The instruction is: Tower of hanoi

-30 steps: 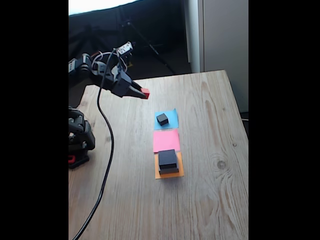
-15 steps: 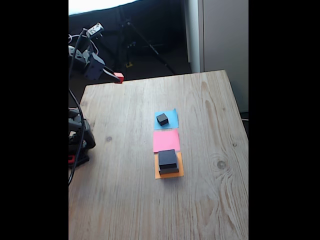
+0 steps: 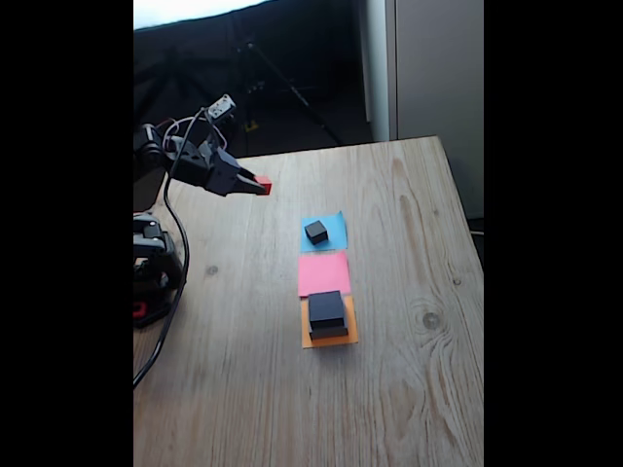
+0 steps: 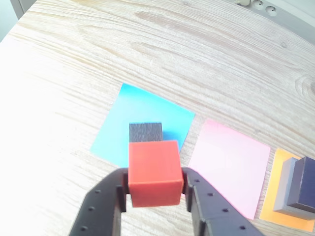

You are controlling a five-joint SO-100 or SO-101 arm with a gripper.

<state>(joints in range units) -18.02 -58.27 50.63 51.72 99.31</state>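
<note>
Tiny red cube (image 4: 154,173) gripped up in the air, rest of the tower parked on the paper squares.

The gripper (image 3: 261,185) is clamped on the red cube's sides, held above the wooden table (image 3: 389,389). The small black cube (image 3: 315,232) is sat on the blue paper (image 3: 336,229), the pink paper (image 3: 323,272) is left bare, and the medium black block (image 3: 326,308) is stacked on the flat grey one (image 4: 283,189) over the orange paper (image 4: 275,211). The grey layer is made out clearly in the wrist view.

Red cube (image 4: 153,172) gripped aloft; small black cube (image 3: 315,232) apart from medium black-on-grey stack (image 3: 327,314).
</note>
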